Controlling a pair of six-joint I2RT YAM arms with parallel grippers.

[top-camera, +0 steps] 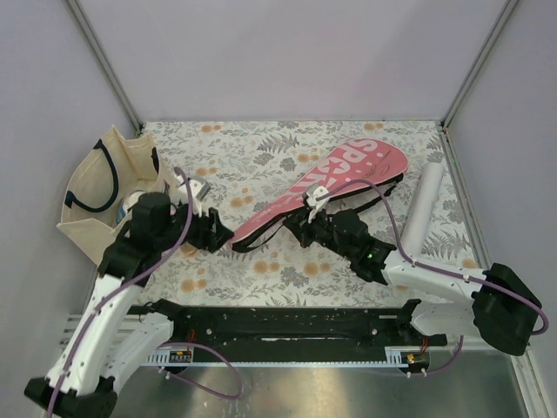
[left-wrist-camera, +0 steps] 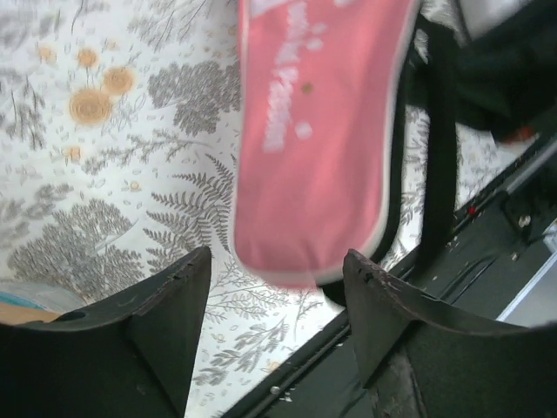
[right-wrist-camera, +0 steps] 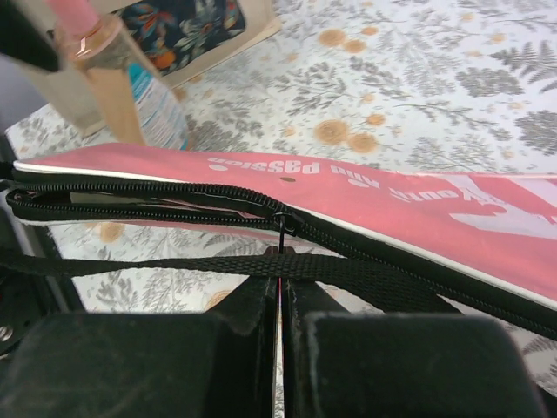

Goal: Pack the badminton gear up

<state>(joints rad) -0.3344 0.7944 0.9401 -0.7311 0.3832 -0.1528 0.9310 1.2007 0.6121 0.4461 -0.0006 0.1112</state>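
Note:
The pink cover [top-camera: 348, 178], lettered "SPORT", lies diagonally on the floral table, with its black strap [right-wrist-camera: 365, 274] loose along its near edge. My right gripper [top-camera: 302, 228] is at the cover's near edge. In the right wrist view it [right-wrist-camera: 280, 261] is shut on the zipper pull [right-wrist-camera: 281, 228], and the zipper gapes open to the left of the pull. My left gripper [top-camera: 219, 233] is open and empty at the cover's narrow end [left-wrist-camera: 313, 174], which lies just ahead of its fingers. The long white tube [top-camera: 422, 209] lies at the right. No rackets are in view.
A beige tote bag [top-camera: 100, 187] with navy handles lies open at the left. An orange bottle with a pink cap [right-wrist-camera: 109, 70] shows at the top left of the right wrist view. The black arm rail [top-camera: 287, 322] runs along the near edge.

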